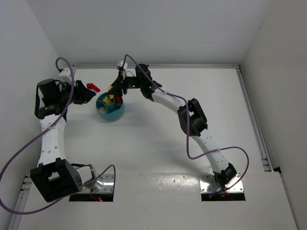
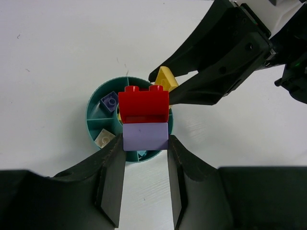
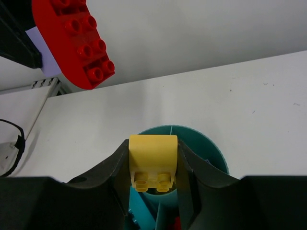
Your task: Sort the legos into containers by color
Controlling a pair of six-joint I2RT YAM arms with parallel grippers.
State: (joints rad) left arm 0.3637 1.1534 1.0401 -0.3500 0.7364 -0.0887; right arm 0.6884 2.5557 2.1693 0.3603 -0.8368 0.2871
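Left end effector (image 2: 145,146): grasping lilac brick (image 2: 145,135), red brick (image 2: 144,103) joined beyond it.
Right end effector (image 3: 153,160): grasping yellow brick (image 3: 152,153), studs toward wrist, over bowl (image 3: 206,148).
Bowl: worktop (image 1: 158,143) far-left.

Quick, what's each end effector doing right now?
Left end effector: closed on the lilac brick, with a red brick joined to it.
Right end effector: closed on the yellow brick.

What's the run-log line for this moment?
left gripper: shut on lilac lego with red lego attached, near teal divided bowl | right gripper: shut on yellow lego, above bowl | stage: neither lego dropped yet
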